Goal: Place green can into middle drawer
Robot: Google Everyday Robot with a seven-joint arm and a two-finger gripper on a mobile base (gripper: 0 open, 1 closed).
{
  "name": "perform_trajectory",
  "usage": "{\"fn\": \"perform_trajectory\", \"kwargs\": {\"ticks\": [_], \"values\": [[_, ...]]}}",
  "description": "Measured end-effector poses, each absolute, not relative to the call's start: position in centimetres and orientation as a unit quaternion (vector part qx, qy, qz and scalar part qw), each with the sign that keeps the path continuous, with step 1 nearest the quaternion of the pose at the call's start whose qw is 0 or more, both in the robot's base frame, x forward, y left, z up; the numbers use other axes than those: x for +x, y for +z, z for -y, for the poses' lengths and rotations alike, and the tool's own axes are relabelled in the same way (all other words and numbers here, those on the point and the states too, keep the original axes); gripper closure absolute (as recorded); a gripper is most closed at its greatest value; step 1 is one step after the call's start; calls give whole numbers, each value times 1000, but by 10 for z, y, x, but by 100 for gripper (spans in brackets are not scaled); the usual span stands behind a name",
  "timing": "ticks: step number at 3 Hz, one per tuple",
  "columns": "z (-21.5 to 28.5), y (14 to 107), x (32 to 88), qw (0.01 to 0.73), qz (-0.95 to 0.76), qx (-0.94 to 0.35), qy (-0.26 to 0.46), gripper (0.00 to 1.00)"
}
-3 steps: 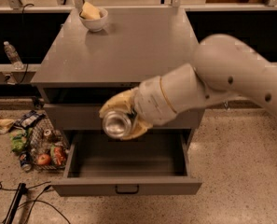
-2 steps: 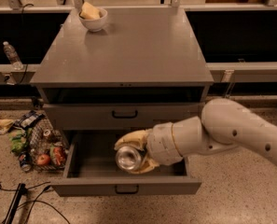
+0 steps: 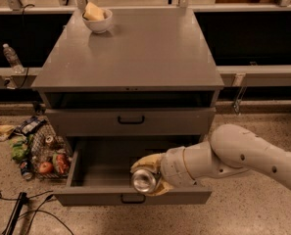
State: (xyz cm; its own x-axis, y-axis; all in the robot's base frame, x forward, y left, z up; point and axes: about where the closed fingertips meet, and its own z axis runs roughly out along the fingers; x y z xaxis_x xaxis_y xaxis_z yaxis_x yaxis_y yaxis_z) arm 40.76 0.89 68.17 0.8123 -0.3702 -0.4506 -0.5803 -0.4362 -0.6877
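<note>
The gripper is down low, over the open drawer. Its yellow fingers are closed tight around the can. The can lies on its side, and 1 shiny silver end faces the camera. It hangs over the front part of the drawer, just behind the front wall. I cannot tell if it touches the drawer floor. The white arm reaches in from the right. The other drawer, 1 level up, is shut.

I think the step now is setting the can down inside the drawer. Next, the gripper should go down a little until the can rests on the floor. Then it should let go and lift out. The can is round, so it may roll when let go. The gripper should also miss the front wall on its way out.
</note>
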Motion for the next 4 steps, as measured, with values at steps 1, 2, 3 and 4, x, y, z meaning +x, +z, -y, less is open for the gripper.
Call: {"fn": "perform_trajectory", "kwargs": {"ticks": [1,2,3,4], "values": [[-15,668,415,455,-273,-838,126,100],[-33,615,450,465,-229,-842,147,100],[-46,571,477,459,-206,-850,158,100],[-50,543,492,443,-192,-866,129,100]]}}
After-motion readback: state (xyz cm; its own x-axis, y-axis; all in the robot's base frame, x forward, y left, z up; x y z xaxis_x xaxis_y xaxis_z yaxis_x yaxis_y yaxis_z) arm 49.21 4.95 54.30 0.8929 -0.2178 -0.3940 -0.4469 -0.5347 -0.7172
